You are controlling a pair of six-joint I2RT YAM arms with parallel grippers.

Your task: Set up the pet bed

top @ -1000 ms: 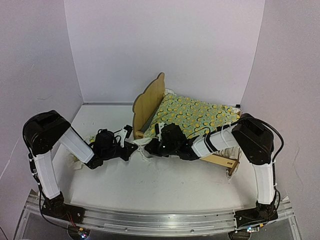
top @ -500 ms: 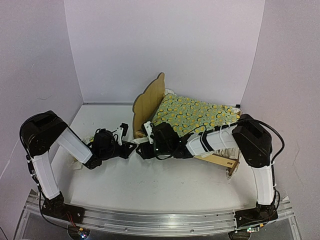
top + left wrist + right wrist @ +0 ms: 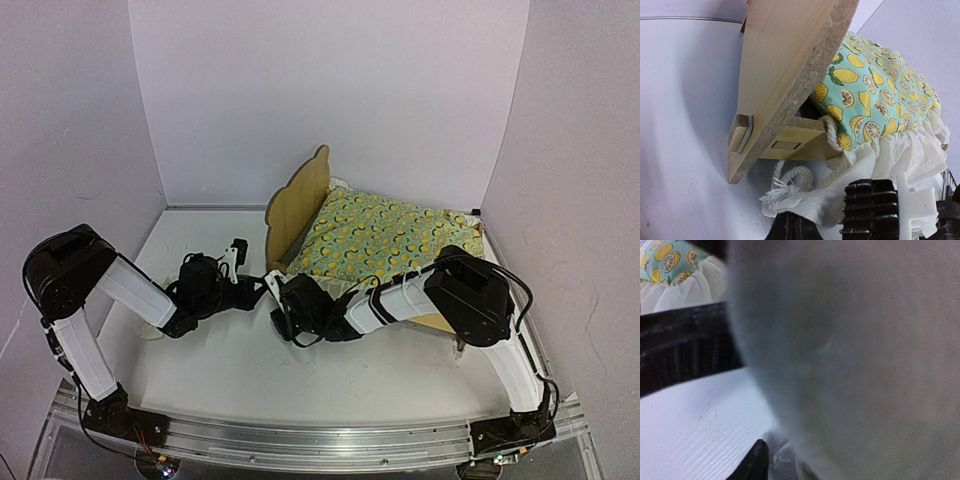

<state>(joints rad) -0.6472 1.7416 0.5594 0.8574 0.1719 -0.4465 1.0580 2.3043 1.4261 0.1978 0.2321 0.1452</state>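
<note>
Find the pet bed (image 3: 297,208) just past the middle of the table (image 3: 300,380) toward 1 o'clock, headboard (image 3: 785,55) at its 9 o'clock end, under the lemon quilt (image 3: 385,235). Judge it light and stiff: thin plywood, apt to slide or rack if shoved. Better gripped by a side rail (image 3: 790,145) or the headboard edge than by soft ruffle (image 3: 880,155). Read the left gripper (image 3: 258,290) as closed at the bed's 7 o'clock corner; no telling of any cloth pinched. Cannot tell how wide the right gripper (image 3: 283,318) stands, with its camera blocked by pale blur.
</note>
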